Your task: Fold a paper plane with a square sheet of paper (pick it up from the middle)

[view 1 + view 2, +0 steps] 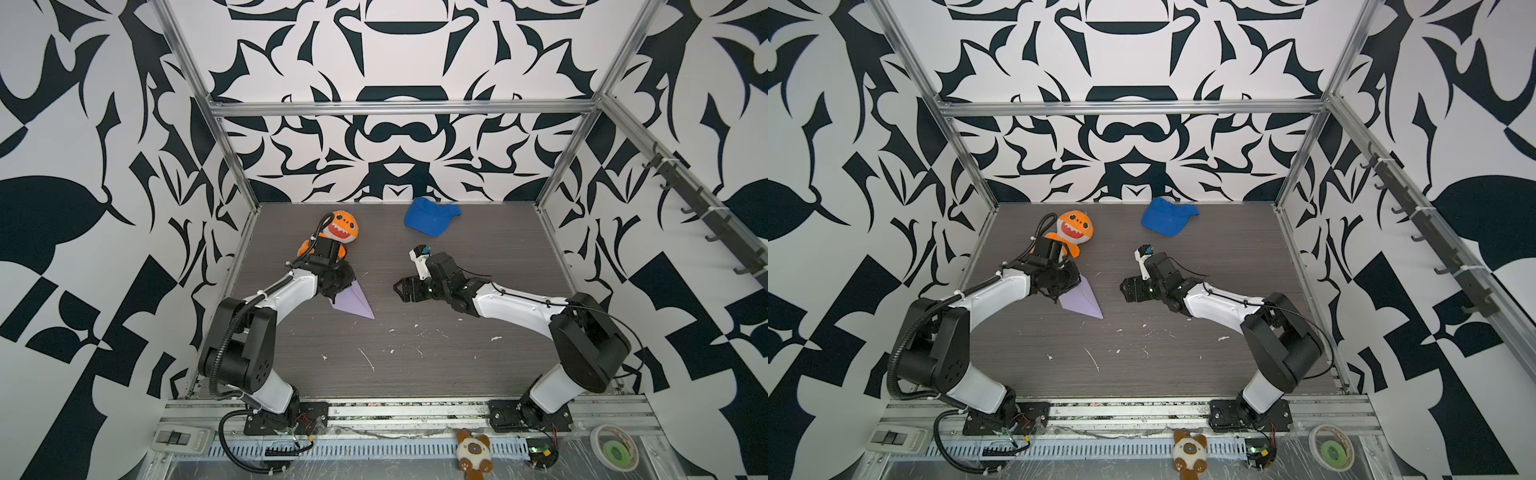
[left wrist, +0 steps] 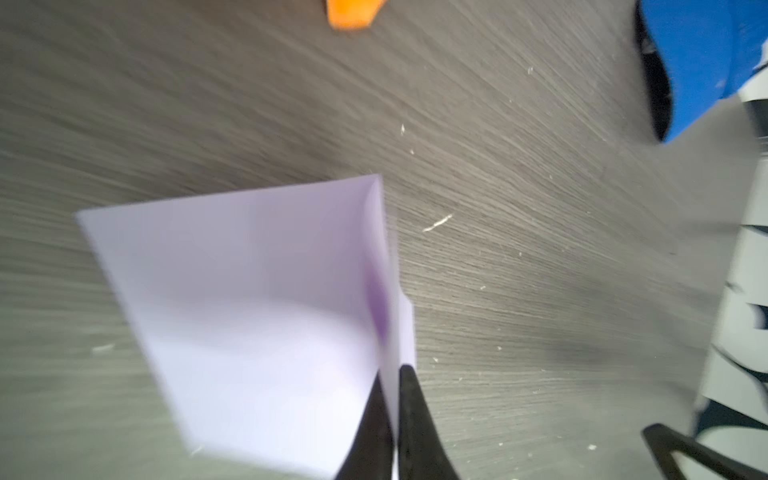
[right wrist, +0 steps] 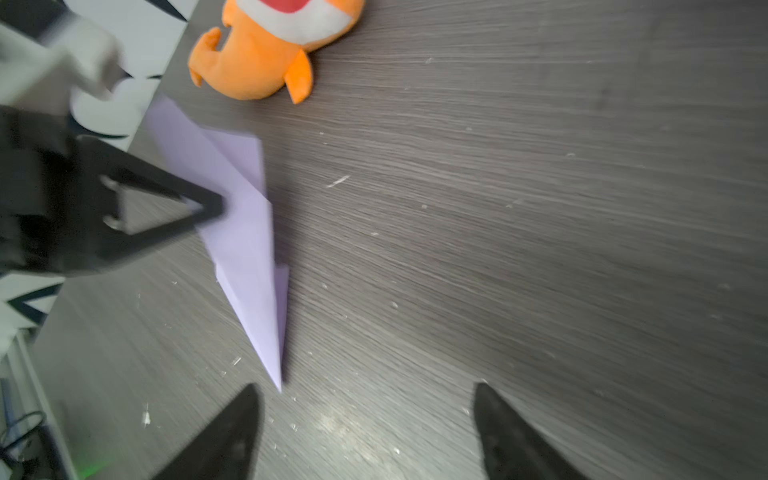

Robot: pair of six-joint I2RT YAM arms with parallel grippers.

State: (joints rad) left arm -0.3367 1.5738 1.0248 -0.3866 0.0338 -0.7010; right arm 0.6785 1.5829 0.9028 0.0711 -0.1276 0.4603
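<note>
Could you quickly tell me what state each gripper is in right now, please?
Left gripper: shut on the paper plane.
Right gripper: open, holding nothing.

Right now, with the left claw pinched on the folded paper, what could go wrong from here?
1. The left claw grips the paper plane only by its centre fold, toward the wide end; the paper might slip or twist out.
2. The right claw stands open near the nose; closing there could crumple the tip.
3. The orange plush shark lies close behind the left wrist; pulling back could knock it.
</note>
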